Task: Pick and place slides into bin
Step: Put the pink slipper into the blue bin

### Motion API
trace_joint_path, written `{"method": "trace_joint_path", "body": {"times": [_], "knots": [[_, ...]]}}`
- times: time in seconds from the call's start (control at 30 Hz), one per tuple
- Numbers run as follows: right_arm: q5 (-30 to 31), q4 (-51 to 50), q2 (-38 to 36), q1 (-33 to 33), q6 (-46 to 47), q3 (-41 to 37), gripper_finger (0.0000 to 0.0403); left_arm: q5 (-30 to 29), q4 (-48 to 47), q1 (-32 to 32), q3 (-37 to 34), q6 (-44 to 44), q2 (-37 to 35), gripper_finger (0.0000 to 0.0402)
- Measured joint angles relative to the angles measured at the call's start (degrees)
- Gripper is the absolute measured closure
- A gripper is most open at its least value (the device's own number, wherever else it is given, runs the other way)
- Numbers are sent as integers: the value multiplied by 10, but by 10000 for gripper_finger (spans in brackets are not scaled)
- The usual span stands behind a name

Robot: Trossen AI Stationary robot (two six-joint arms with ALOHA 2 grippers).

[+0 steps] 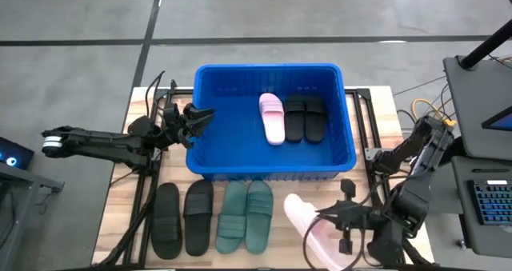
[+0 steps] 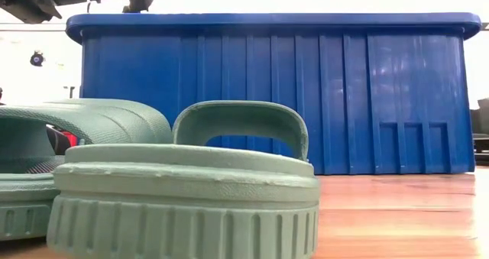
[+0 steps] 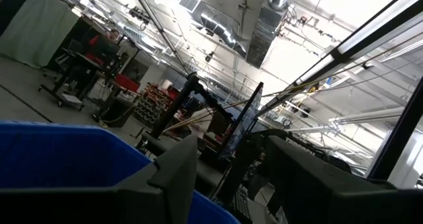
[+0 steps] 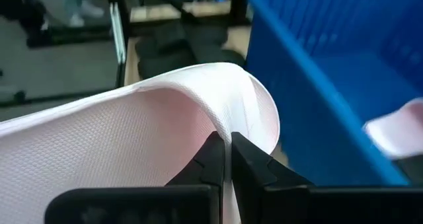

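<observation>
Two dark, jointed robot arms

Black segmented links throughout; white band capping the far end of the left arm; bulky black housings along the right arm; left end effector with slim black fingers; right end effector with matte black wedge-shaped fingertips.
</observation>
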Motion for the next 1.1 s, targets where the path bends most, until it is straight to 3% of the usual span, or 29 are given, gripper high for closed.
{"method": "trace_joint_path", "body": {"times": [0.23,0.53,1.1], "knots": [[53,16,-17,-24,-23,0,394,0,0,0,0,1,-4,233],[65,48,-43,-123,-122,0,394,0,-1,0,0,36,-30,233],[-18,87,-79,-310,-296,0,394,0,-41,0,0,66,-90,233]]}}
